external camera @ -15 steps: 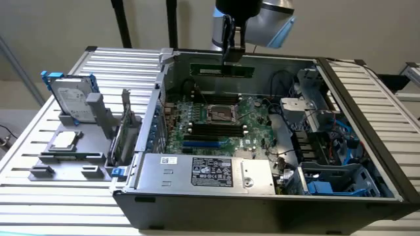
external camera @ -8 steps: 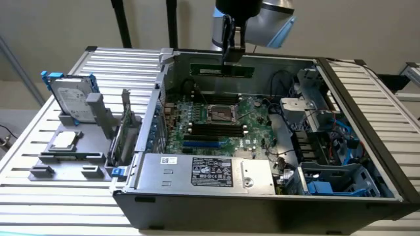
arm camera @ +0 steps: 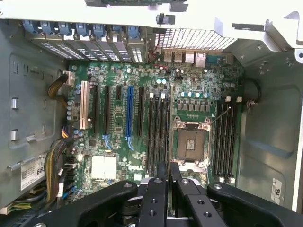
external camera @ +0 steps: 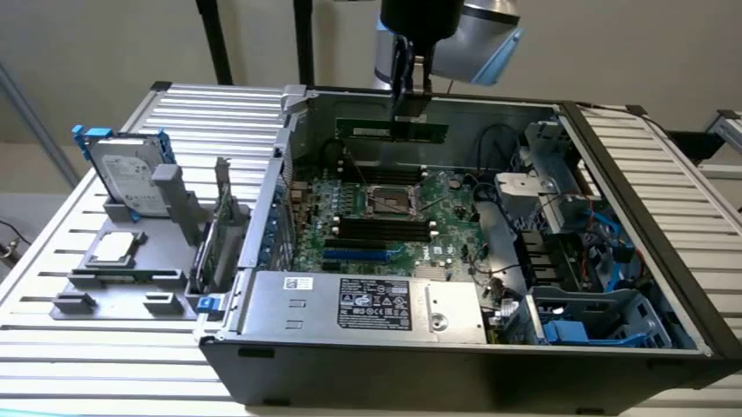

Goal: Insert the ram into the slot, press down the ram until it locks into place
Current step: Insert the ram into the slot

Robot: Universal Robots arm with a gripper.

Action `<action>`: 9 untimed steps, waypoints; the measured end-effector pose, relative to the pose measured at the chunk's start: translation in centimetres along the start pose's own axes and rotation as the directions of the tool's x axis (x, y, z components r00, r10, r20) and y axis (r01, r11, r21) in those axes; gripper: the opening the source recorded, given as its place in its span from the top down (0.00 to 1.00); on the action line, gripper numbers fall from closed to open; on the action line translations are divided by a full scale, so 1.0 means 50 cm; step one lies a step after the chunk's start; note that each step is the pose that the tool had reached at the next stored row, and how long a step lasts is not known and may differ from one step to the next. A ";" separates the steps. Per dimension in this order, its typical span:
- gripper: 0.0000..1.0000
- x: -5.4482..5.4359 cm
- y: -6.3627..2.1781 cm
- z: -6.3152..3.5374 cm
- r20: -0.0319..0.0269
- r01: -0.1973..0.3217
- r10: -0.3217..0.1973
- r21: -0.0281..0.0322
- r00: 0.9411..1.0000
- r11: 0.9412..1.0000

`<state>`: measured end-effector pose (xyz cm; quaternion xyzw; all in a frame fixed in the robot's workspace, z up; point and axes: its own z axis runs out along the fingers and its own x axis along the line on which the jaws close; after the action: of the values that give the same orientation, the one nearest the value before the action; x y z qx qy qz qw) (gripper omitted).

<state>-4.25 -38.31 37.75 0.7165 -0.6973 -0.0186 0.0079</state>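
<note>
green ram (external camera: 365,130) clenched in the pincer (external camera: 406,117) — long axis level, parallel to the slot (external camera: 383,228) below.

The long thin green circuit-board ram (external camera: 361,130) hangs level and on edge, pinched near its middle by the black gripper (external camera: 406,117), high over the far side of the open computer case (external camera: 464,360) and well apart from the motherboard (external camera: 447,195). The long narrow black plastic memory slot (arm camera: 157,135) lies empty among alike parallel black ones on either side of the processor socket (arm camera: 191,142). Which of them it is cannot be told.
</note>
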 end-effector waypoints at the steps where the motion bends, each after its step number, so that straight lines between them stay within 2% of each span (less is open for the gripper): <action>1: 0.86 0.000 0.000 0.004 0.000 0.000 0.000 0.000 1.000 1.000; 9: 0.86 0.001 -0.001 0.032 0.000 0.000 0.000 0.000 1.000 1.000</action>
<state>-4.25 -38.31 36.13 0.7165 -0.6973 -0.0186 0.0079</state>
